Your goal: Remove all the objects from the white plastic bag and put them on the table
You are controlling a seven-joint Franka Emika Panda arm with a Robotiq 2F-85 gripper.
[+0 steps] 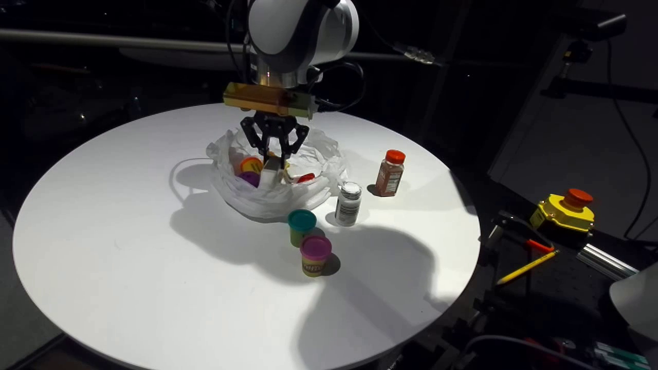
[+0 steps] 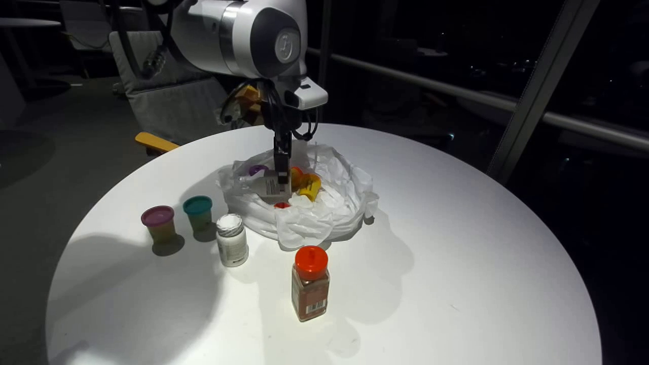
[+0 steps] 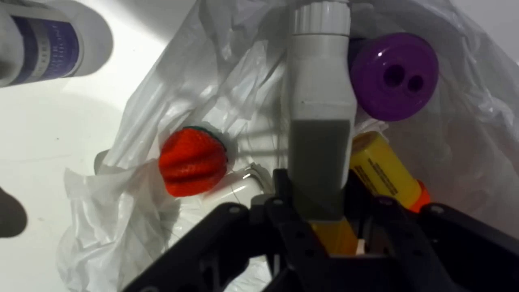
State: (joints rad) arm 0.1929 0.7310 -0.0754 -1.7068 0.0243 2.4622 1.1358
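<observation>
Round and white, the surface (image 1: 128, 288) shows bright amid darkness. My fingers (image 3: 282, 186) point down into the crumpled white plastic bag (image 2: 304, 230), which lies around them, and are closed on both sides of a white bottle (image 3: 320, 93) near its base. Just beside my fingers lies a yellow tub (image 3: 379, 172) with an orange end; on their opposite side, a little apart, is a red ribbed piece (image 3: 192, 162) with a green edge. Farther ahead of them, next to the white bottle's neck, I see a purple pencil sharpener (image 3: 395, 87) with two holes; all these are in the bag. Outside it, upright on the surface, a teal-lidded tub (image 1: 301, 230) and a white-capped pill bottle (image 1: 348, 208) stand nearer my fingers, a pink-lidded Play-Doh tub (image 1: 314, 257) and a red-lidded spice jar (image 1: 389, 178) farther from them. Well apart from my fingers, off the surface, are a yellow emergency-stop box (image 1: 564, 213) and a yellow pencil (image 1: 527, 268).
</observation>
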